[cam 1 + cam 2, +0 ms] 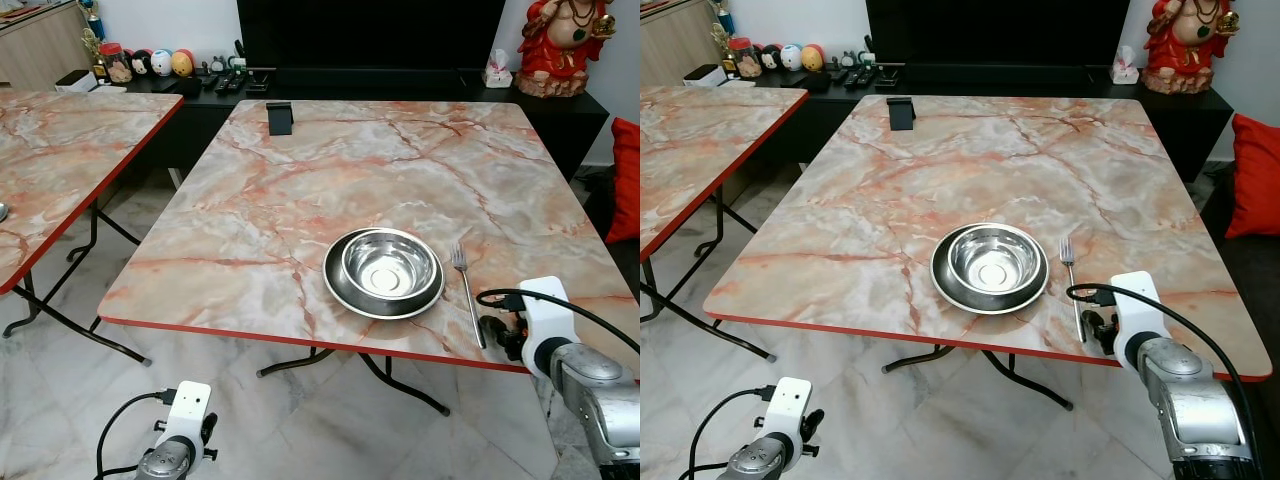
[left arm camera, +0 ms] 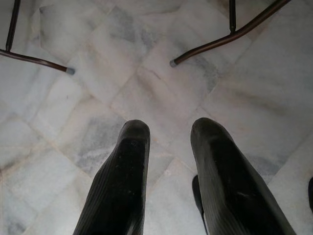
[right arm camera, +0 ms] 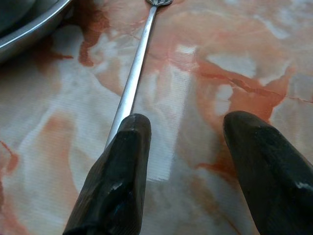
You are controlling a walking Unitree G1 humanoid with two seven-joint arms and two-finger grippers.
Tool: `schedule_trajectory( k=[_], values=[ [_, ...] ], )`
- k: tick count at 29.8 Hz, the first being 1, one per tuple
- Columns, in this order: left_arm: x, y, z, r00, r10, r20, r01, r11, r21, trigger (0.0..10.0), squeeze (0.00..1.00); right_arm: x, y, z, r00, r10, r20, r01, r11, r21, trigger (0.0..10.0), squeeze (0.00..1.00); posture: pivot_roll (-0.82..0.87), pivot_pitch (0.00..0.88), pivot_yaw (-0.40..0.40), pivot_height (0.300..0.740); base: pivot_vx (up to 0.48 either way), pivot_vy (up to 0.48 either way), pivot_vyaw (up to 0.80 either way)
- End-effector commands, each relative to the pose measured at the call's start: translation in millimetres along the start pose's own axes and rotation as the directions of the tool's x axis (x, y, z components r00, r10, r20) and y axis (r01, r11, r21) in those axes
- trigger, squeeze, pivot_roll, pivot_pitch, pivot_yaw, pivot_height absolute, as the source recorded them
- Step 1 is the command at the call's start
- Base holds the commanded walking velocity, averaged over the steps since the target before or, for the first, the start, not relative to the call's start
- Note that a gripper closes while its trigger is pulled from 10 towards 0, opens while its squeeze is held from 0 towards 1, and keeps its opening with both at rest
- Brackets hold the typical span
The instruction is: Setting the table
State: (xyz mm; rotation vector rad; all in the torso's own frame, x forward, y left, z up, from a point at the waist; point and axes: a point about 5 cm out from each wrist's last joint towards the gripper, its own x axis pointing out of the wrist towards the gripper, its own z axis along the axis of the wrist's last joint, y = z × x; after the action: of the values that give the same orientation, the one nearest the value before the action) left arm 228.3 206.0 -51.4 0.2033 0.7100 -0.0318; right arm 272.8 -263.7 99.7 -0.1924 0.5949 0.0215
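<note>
Left eye view has the fork (image 1: 465, 291) lying flat on the marble table (image 1: 300, 190), just to the 3 o'clock side of the steel bowl (image 1: 388, 265) that's sitting in a plate (image 1: 345, 296). Long axis runs 12 to 6, tines at 12. Right gripper (image 3: 186, 122) is at the handle end with fingers spread, not clamping it. Left gripper (image 2: 168, 128) hangs open over the floor tiles (image 2: 146, 83).

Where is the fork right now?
The fork lies flat on the marble table near its front edge, just right of the plate holding the bowl, with the open right gripper at its handle end.
</note>
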Motion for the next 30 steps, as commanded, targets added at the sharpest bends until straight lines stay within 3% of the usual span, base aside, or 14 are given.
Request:
schedule_trajectory(
  k=[1, 13, 15, 18, 21, 22, 23, 26, 30],
  values=[
    [-1.2, 4.5, -5, 0.999, 0.004, -0.032, -0.004, 1.0, 0.021, 10.0, 0.0, 0.7, 1.9, 4, 1.0, 0.005, 0.013, -0.005, 1.0, -0.006, 10.0, 0.0, -0.04, 0.0, 0.042, 0.74, 0.0, 0.0, 0.0],
    [-2.3, 4.4, -9, 0.999, 0.004, -0.043, -0.003, 1.0, 0.023, 10.0, 0.0, -1.2, -6.0, 4, 0.998, -0.053, 0.023, 0.053, 0.999, 0.004, 10.0, 0.0, -0.04, 0.0, 0.042, 0.74, 0.0, 0.0, 0.0],
    [-2.3, 2.8, -9, 0.999, 0.002, -0.044, -0.001, 1.0, 0.024, 10.0, 0.0, -1.3, -17.9, 8, 0.984, -0.168, 0.053, 0.167, 0.986, 0.009, 10.0, 0.0, -0.04, 0.0, 0.045, 0.74, 0.0, 0.0, 0.0],
    [-2.2, 1.4, -9, 0.999, 0.0, -0.044, 0.001, 1.0, 0.026, 10.0, 0.0, -3.6, -30.9, 11, 0.952, -0.293, 0.093, 0.296, 0.955, -0.021, 10.0, 0.0, -0.04, 0.0, 0.045, 0.74, 0.0, 0.0, 0.0],
    [-2.5, 0.6, -10, 0.999, 0.0, -0.042, 0.001, 1.0, 0.027, 10.0, 0.0, -7.2, -31.2, 23, 0.901, -0.341, 0.268, 0.325, 0.94, 0.102, 10.0, 0.0, -0.04, 0.0, 0.045, 0.74, 0.0, 0.0, 0.0],
    [-2.6, 0.5, -10, 0.999, -0.002, -0.038, 0.003, 1.0, 0.027, 10.0, 0.0, -9.8, -26.7, 28, 0.868, -0.346, 0.357, 0.322, 0.938, 0.127, 10.0, 0.0, -0.04, 0.0, 0.048, 0.74, 0.0, 0.0, 0.0],
    [-2.6, 0.5, -10, 0.999, -0.002, -0.038, 0.003, 1.0, 0.027, 10.0, 0.0, -9.8, -26.7, 28, 0.868, -0.346, 0.357, 0.322, 0.938, 0.127, 10.0, 0.0, -0.04, 0.0, 0.048, 0.74, 0.0, 0.0, 0.0],
    [-2.4, 1.8, -6, 1.0, -0.008, -0.01, 0.009, 1.0, 0.015, 10.0, 0.0, -17.1, -7.7, 24, 0.786, -0.379, 0.488, 0.301, 0.925, 0.234, 10.0, 0.0, -0.04, 0.0, 0.053, 0.74, 0.0, 0.0, 0.0],
    [-3.2, -0.2, -6, 1.0, -0.026, 0.008, 0.026, 0.999, 0.026, 10.0, 0.0, -18.2, 0.3, 14, 0.755, -0.404, 0.516, 0.305, 0.914, 0.269, 10.0, 0.0, -0.04, 0.0, 0.055, 0.74, 0.0, 0.0, 0.0]
  ],
)
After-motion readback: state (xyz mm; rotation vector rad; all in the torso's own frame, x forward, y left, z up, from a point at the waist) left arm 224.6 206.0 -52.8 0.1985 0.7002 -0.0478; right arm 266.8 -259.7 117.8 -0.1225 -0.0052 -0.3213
